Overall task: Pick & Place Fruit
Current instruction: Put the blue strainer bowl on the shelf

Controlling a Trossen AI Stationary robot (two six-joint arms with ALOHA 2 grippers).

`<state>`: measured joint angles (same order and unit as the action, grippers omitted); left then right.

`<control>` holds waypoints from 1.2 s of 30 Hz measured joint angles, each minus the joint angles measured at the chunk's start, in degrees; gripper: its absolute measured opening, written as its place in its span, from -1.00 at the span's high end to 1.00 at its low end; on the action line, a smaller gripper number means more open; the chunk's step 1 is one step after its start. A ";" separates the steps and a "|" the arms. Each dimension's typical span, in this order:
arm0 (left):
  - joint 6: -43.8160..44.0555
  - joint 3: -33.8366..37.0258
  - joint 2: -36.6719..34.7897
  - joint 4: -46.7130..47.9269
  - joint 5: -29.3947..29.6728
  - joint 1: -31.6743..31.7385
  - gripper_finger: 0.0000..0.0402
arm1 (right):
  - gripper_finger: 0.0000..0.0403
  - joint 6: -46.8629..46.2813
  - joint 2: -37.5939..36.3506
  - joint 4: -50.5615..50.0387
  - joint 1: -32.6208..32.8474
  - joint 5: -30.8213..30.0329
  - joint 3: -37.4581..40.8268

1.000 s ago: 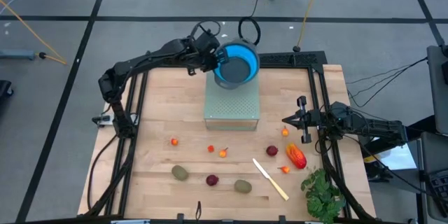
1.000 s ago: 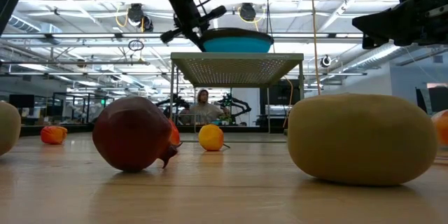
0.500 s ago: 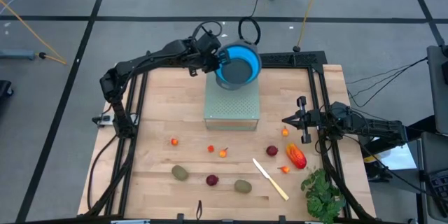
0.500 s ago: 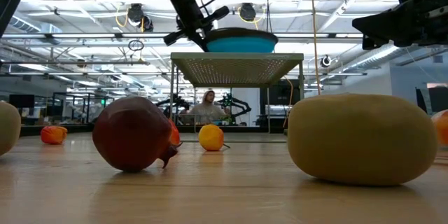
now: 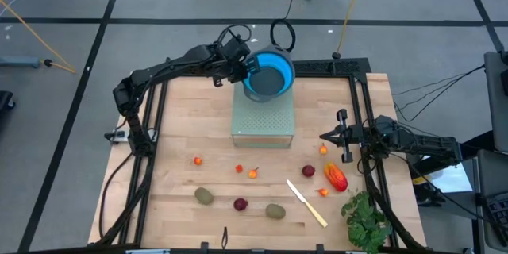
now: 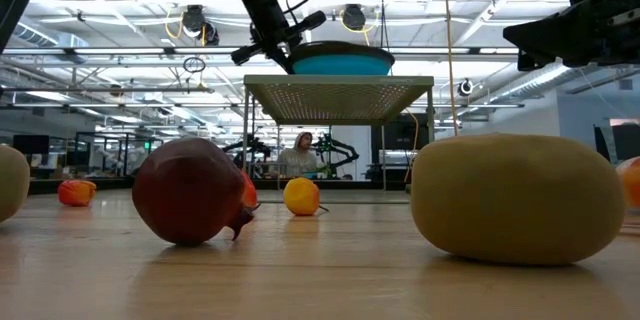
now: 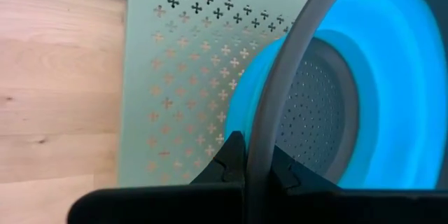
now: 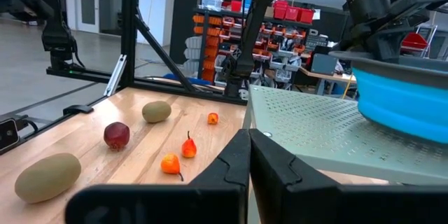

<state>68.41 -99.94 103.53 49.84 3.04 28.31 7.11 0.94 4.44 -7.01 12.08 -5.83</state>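
The fruit lies scattered on the near half of the wooden table: a red-orange oval (image 5: 336, 178), two brown-green ovals (image 5: 205, 196) (image 5: 275, 211), dark red balls (image 5: 240, 203) (image 5: 309, 171) and tiny orange bits (image 5: 252, 174). A blue bowl with a grey rim (image 5: 270, 71) is at the far end of a pale green perforated stand (image 5: 263, 119). My left gripper (image 5: 246, 67) is shut on the bowl's left side. My right gripper (image 5: 324, 136) hangs shut over the table's right part, touching nothing. My left gripper pinches the bowl's grey rim (image 7: 269, 112) on the bowl's left side, one finger (image 7: 283, 171) inside the bowl and the other (image 7: 229, 159) outside. The fingers slant down from the table's left. The bowl's bottom (image 6: 340, 68) is at the stand's top; whether it rests there I cannot tell.
A long cream knife (image 5: 306, 203) lies near the front right, and a green leafy bunch (image 5: 367, 221) at the front right corner. Black frame rails (image 5: 361, 111) run along the table's left and right sides. A person shows in the room beyond the table (image 6: 303, 150).
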 joint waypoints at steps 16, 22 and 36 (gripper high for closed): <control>-0.82 0.02 0.00 0.20 -0.17 0.64 0.92 | 1.00 0.00 0.00 0.00 -0.01 0.00 -0.01; -0.76 0.02 0.00 0.17 -0.41 0.64 0.90 | 1.00 0.00 0.00 0.00 0.00 0.00 0.00; -1.89 0.02 0.00 0.16 -0.41 0.60 0.89 | 1.00 0.00 0.00 0.00 0.00 0.00 0.00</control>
<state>66.52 -99.92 103.53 50.00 2.63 28.91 7.11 0.94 4.44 -7.01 12.08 -5.82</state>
